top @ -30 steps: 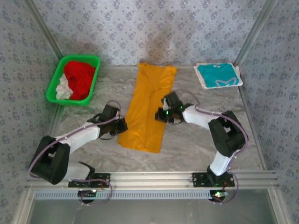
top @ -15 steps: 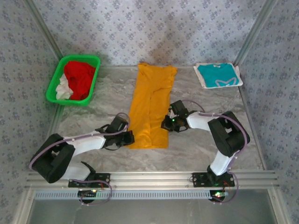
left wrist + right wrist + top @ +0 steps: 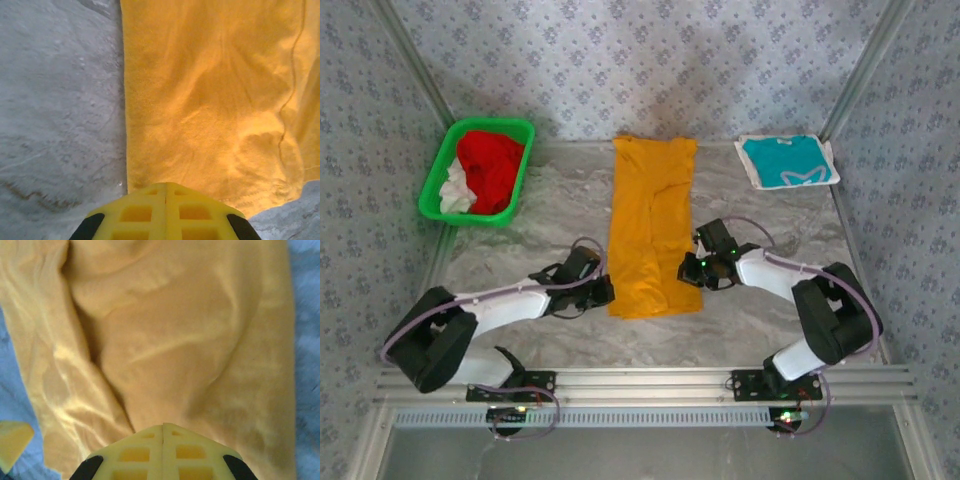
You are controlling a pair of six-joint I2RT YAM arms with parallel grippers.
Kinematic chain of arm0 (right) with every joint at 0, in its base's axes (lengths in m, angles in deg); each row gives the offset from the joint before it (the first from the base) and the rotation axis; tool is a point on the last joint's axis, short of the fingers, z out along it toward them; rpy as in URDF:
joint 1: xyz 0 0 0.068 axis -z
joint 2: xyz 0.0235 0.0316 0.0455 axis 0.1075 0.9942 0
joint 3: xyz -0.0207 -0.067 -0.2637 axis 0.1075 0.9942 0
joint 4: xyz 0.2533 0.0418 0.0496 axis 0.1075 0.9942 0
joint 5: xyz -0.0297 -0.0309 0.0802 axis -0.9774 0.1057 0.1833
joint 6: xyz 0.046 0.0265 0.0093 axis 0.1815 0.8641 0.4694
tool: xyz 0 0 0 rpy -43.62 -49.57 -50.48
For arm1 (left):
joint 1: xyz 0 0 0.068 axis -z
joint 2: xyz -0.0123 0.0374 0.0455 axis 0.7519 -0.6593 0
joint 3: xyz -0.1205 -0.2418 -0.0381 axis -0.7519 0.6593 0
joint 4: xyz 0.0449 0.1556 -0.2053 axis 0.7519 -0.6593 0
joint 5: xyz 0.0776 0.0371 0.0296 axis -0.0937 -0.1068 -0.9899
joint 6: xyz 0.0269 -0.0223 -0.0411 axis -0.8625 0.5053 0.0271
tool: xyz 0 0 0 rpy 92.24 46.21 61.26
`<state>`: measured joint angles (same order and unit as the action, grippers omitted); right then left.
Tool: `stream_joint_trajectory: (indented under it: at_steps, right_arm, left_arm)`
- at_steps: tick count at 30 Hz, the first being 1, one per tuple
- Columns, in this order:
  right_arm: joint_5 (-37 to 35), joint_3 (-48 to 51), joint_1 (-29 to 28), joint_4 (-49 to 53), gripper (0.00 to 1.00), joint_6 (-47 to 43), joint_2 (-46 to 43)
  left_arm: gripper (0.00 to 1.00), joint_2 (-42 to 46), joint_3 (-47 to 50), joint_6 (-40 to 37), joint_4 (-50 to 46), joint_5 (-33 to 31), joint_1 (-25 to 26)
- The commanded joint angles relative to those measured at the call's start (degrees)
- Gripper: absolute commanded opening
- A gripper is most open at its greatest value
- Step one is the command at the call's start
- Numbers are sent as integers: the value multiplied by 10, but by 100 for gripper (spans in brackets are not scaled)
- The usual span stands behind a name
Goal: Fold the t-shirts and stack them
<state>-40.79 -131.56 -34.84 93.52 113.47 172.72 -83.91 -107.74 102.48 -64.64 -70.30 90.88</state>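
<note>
top external view: the marbled tabletop [image 3: 520, 260] carries three things. largest is the yellow tee [image 3: 650, 220], already folded into a long narrow strip. its long axis runs straight away from the arms, collar end at the back wall, hem end nearest the bases. next is the basket [image 3: 465, 216] at the far left, holding red and white cloth. the teal tee [image 3: 788, 160] lies folded flat at the far right corner, well apart from the strip and nearer the right arm.

the left claw [image 3: 603, 292] sits at the strip's near left corner. the right claw [image 3: 690, 272] sits at its right edge, a little farther up than the left. so the hem end lies between them, and the rest of the tee stretches ahead of both.

left wrist view: the left claw [image 3: 165, 192] has its pads pressed together with no gap, and the hem runs right into the tips, so it looks pinched on the cloth. right wrist view: the right claw [image 3: 163, 429] is closed the same way on wrinkled yellow cloth.

my read is that the next fold goes along the long axis. both arms would carry the hem forward toward the collar. neither arm is clearly nearer, so they should lift together.
</note>
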Motion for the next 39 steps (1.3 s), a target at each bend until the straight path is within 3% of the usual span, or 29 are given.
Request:
stream_joint_trajectory:
  at_steps: [1, 8, 17, 24, 27, 30, 32, 39]
  right_arm:
    - [34, -1, -5, 6, 0, -12, -45]
    - [22, 25, -7, 21, 0, -25, -58]
    - [6, 69, -57, -20, 0, 1, -16]
    - [24, 65, -97, -39, 0, 6, 15]
    - [24, 58, -104, -36, 0, 3, 6]
    - [15, 47, -102, -19, 0, -6, -24]
    - [4, 45, -99, -13, 0, -12, -52]
    - [-23, 76, -34, -2, 0, -7, -121]
  left_arm:
    - [0, 67, 12, 12, -24, -30, 5]
    - [0, 156, 40, -9, -37, -40, 5]
    - [0, 136, 86, 6, 21, -9, 7]
    - [0, 108, 86, 16, 9, -8, 10]
    - [7, 102, 84, 21, 26, -8, 10]
    - [25, 86, 71, 27, 34, -5, 9]
    - [25, 72, 60, 23, 34, 0, 9]
    - [48, -11, 23, 10, 61, 64, -3]
